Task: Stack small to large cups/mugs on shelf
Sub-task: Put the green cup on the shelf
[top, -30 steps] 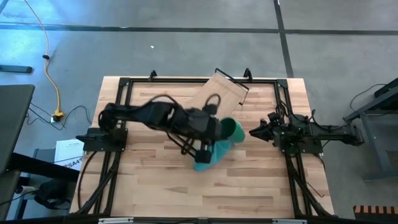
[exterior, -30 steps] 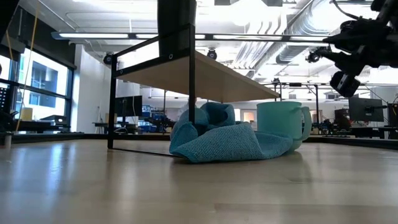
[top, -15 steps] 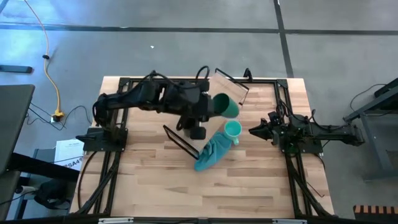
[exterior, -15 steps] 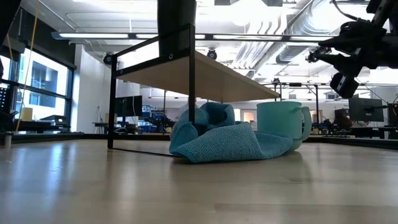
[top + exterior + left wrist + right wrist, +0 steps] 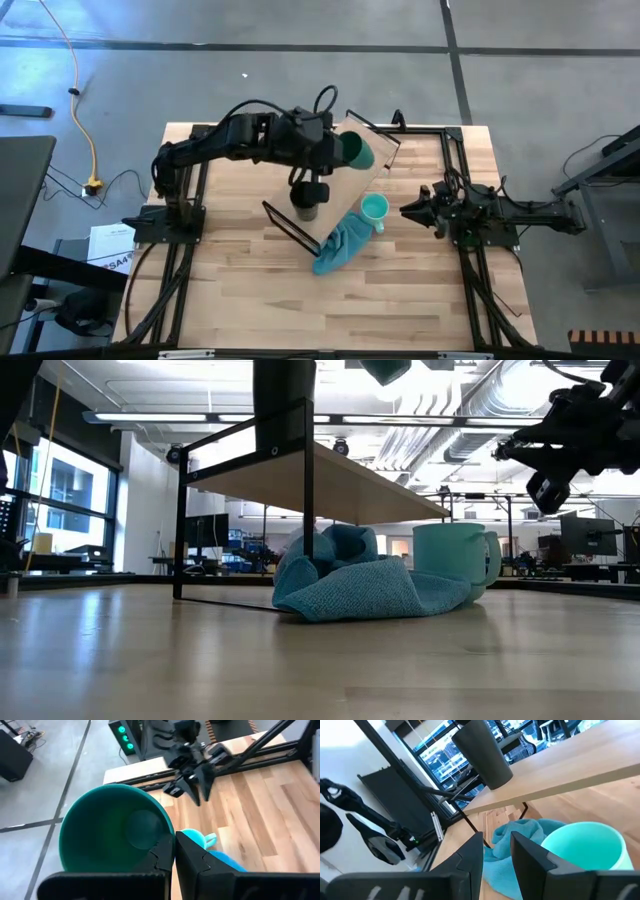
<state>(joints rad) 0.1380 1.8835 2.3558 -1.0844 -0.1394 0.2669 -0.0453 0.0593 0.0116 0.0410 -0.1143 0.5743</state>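
Dark green cup (image 5: 356, 151) hangs above the shelf (image 5: 345, 175) at upper centre of the high view, its rim pinched by the left end effector (image 5: 173, 851); it looks light, rigid and smooth, so a wall pinch suits it. Its bowl is empty. Black cup (image 5: 306, 208) stands on the shelf. Mint mug (image 5: 374, 209), also empty, sits on the worktop (image 5: 400, 290) touching the teal cloth (image 5: 338, 248). The right end effector (image 5: 496, 845) waits nearby, parted, holding nothing.

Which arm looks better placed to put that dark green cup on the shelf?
Left. The left gripper already holds the dark green cup above the shelf, near the black cup. The right gripper waits off to the side, holding nothing.
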